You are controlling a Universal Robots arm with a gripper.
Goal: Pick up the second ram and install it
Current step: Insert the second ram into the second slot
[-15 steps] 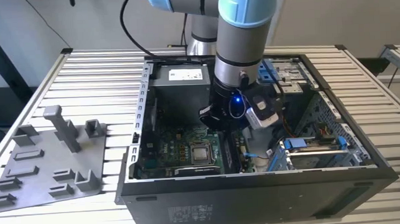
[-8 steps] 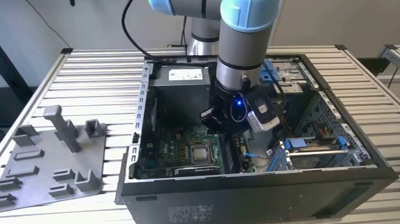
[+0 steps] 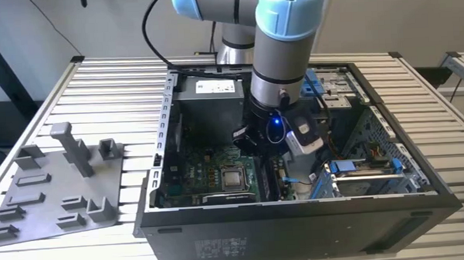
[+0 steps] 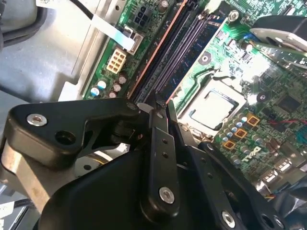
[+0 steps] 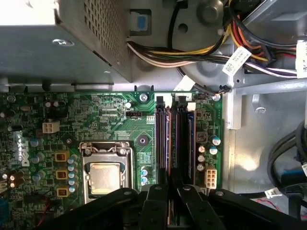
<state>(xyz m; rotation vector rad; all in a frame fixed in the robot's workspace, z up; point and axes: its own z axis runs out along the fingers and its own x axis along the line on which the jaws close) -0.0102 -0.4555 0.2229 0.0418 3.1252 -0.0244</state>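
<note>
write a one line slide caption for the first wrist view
Gripper poised over the memory slots beside the CPU socket on the green motherboard inside the computer case.

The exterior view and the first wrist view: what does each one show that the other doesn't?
Exterior view alone: the grey plastic tray with upright posts on the slatted white table, the silver and blue robot arm, and the whole black computer case from outside.

First wrist view alone: the bundle of coloured power cables, and the long black memory slots close up.

Both: the green motherboard and its square silver processor, and the black end effector low over the slots.
</note>
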